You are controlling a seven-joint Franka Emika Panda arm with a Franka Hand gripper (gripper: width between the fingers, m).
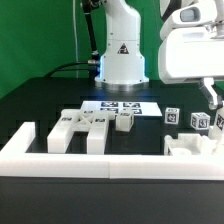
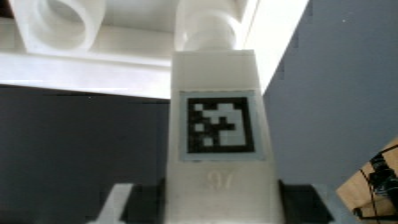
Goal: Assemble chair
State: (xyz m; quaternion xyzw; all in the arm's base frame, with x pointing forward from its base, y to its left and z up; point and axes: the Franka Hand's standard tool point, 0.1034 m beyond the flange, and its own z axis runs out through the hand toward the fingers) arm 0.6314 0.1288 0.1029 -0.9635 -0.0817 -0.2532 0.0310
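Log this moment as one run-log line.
end effector: shut on tagged chair bar | other chair parts: loose on table

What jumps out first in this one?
A white bar with a black-and-white tag fills the wrist view, clamped in the gripper. In the exterior view, loose white chair parts lie behind a white border wall, the robot's base behind them.
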